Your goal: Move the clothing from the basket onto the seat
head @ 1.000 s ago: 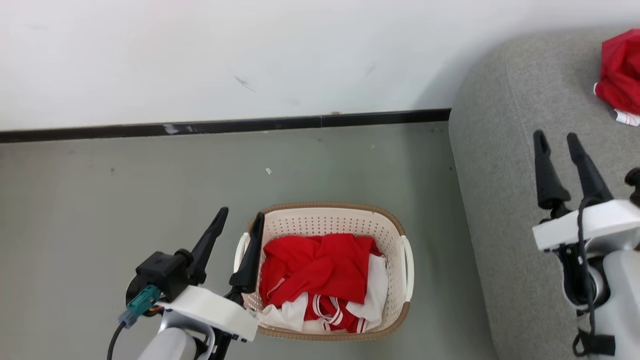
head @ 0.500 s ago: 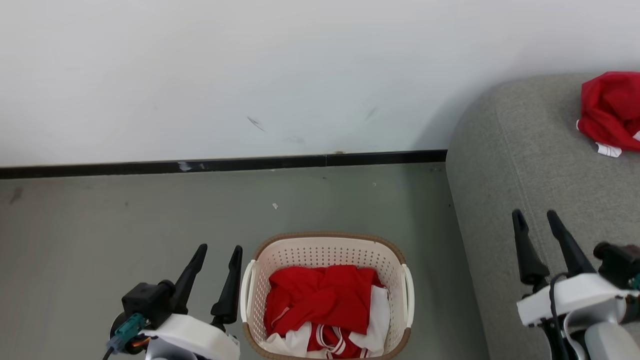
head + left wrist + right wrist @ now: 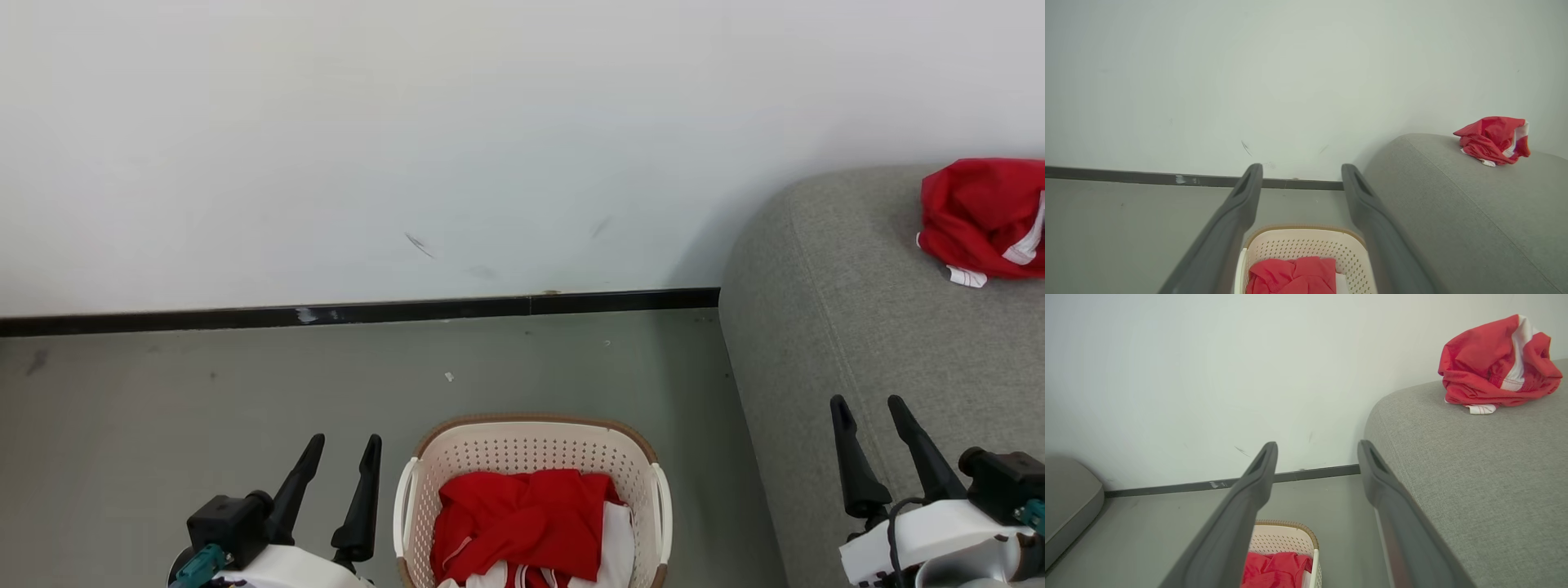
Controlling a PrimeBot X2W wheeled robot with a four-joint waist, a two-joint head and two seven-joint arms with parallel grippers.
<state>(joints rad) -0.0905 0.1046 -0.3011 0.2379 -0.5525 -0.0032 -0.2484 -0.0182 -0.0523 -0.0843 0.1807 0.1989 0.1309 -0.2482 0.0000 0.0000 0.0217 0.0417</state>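
Note:
The cream perforated basket [image 3: 531, 445] with a brown rim stands on the floor at the bottom middle, holding crumpled red and white clothing [image 3: 522, 518]. A second red garment [image 3: 980, 216] lies on top of the grey seat [image 3: 849, 327] at the right. My left gripper [image 3: 343, 445] is open and empty, just left of the basket. My right gripper [image 3: 869, 404] is open and empty over the seat's front part. The left wrist view shows the basket [image 3: 1306, 245] between its fingers and the garment [image 3: 1494, 139] on the seat. The right wrist view shows that garment [image 3: 1498, 363] up close.
A white wall with a black skirting board [image 3: 359, 312] runs behind the grey floor [image 3: 204, 408]. In the right wrist view another grey cushion [image 3: 1067, 502] sits at the far left. A small white scrap [image 3: 448, 376] lies on the floor behind the basket.
The head camera has tilted up, so the basket and both grippers sit lower in the picture. The left gripper, earlier overlapping the basket's left rim, now stands apart from it.

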